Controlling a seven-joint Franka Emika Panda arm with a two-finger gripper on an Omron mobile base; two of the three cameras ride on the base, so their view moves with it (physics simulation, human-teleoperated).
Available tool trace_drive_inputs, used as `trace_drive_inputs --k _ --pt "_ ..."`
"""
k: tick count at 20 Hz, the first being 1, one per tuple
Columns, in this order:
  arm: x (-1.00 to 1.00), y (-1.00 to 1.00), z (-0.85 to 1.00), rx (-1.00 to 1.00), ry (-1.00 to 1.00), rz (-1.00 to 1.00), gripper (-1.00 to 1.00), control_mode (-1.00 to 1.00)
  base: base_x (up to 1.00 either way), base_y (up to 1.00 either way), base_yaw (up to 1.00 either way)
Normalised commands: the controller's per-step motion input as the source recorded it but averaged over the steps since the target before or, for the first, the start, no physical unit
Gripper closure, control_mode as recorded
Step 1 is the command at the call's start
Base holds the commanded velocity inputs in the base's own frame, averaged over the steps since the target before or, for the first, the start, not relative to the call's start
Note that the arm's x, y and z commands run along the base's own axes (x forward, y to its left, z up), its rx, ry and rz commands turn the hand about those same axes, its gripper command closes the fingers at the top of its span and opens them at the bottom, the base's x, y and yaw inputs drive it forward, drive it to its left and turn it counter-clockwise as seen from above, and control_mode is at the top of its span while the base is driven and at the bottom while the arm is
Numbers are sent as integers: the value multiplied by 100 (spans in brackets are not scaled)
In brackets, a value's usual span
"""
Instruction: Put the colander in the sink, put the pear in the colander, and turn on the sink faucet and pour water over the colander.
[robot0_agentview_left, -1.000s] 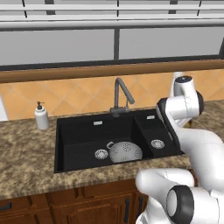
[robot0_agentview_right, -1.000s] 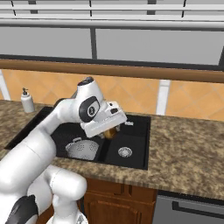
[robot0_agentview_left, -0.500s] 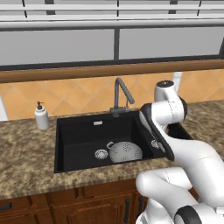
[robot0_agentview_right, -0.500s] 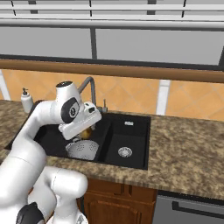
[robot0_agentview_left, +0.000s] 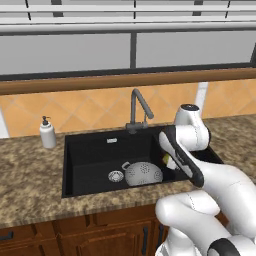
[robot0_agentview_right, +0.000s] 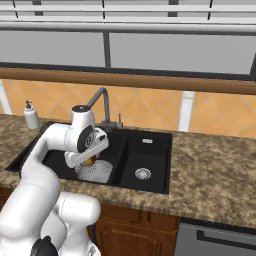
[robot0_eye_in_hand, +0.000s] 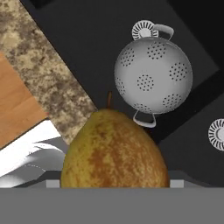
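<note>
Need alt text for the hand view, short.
A yellow-brown speckled pear sits close up in the tool, stem pointing up the frame. Beyond it a silver colander lies open side up in the black sink, beside a round drain, with granite counter at left.

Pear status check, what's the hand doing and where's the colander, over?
Gripper shut on pear, carried above the sink. Colander in the wide basin, empty. Faucet stands beside the path.
</note>
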Motion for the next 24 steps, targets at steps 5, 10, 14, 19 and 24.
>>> trace_drive_inputs --k 5,10,14,19,24 --pt "21 37 -28 3 18 0 100 -100 0 0 0" --pt "0 -1 -40 13 -1 -6 100 -100 0 0 0" --pt "1 -7 -47 13 -3 -4 100 -100 0 0 0" --pt "22 0 -26 1 0 -1 100 -100 0 0 0" --pt "34 1 -6 0 -1 0 100 -100 0 0 0"
